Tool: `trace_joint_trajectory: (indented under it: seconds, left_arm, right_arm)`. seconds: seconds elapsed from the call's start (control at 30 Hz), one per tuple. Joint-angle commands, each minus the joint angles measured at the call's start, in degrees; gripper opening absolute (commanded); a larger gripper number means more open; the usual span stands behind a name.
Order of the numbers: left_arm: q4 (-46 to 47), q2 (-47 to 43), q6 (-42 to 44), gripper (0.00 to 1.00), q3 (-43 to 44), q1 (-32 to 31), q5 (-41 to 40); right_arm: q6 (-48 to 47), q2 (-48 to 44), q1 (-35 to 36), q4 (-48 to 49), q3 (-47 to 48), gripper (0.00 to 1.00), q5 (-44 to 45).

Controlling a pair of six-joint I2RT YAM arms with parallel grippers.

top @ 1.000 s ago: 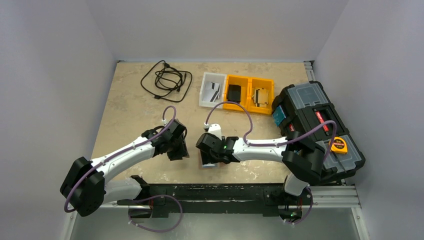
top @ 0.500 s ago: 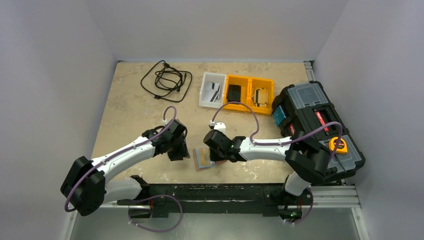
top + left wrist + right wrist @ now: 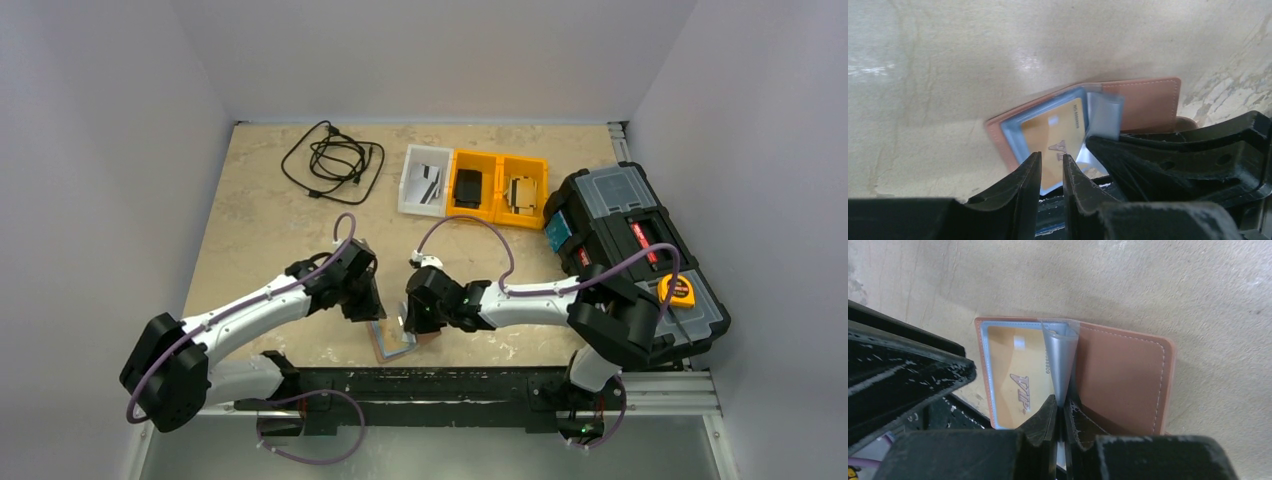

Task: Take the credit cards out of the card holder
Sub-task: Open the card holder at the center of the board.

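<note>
The card holder [image 3: 393, 338] lies at the table's [image 3: 260, 230] near edge, trays [image 3: 475, 185] behind it, cable [image 3: 333, 160] far left, toolbox [image 3: 630, 255] right

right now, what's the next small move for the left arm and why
Probably close the left gripper on the far edge of the gold card: its jaws stand slightly apart there, and the right gripper holds the grey flap clear.

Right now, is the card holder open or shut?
Open. The card holder lies spread on the table, showing its plastic sleeves, a gold card inside one.
</note>
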Motion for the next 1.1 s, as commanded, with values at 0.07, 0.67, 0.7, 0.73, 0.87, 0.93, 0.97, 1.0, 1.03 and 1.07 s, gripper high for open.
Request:
trace_joint_trajectory:
  seconds: [0.07,0.67,0.7,0.73,0.87,0.93,0.97,1.0,1.03,1.07]
  left_arm:
    - [5.2,5.7,-3.7,0.15,-0.1,-3.4,1.1]
    - [0.1,12.0,1.4,0.06,1.5,-4.2,-5.3]
    - [0.0,11.9,1.8,0.06,2.0,-4.2,-5.1]
    - [-0.1,11.9,2.4,0.06,2.6,-4.2,-4.9]
    - [0.0,12.4,4.4,0.06,4.8,-5.0,-4.1]
    - [0.3,13.2,5.2,0.06,6.0,-5.8,-4.1]
    - [0.4,13.7,5.4,0.06,6.8,-6.3,-4.1]
    - [0.2,14.2,5.5,0.06,7.5,-6.8,-2.9]
    - [0.5,14.5,5.5,0.06,8.0,-7.2,-2.6]
    - [0.6,14.8,5.6,0.06,8.6,-7.6,-2.5]
  right_arm:
    - [5.9,-4.4,0.4,5.8,-2.7,0.11,-1.1]
    - [2.9,-11.9,1.9,-15.7,-0.2,0.35,15.8]
    - [2.8,-11.9,1.9,-17.1,-0.3,0.35,17.4]
    - [2.5,-12.0,1.9,-18.1,-0.6,0.35,18.7]
    - [1.6,-11.5,1.9,-17.7,-2.7,0.35,19.7]
    - [1.3,-10.1,1.9,-16.5,-3.3,0.33,18.6]
    - [1.2,-9.5,2.0,-15.5,-3.6,0.32,17.8]
    - [1.1,-9.0,2.0,-14.7,-3.9,0.31,16.9]
    - [1.1,-8.5,2.2,-13.8,-4.1,0.29,16.3]
    - [1.2,-8.2,2.4,-13.1,-4.3,0.27,15.8]
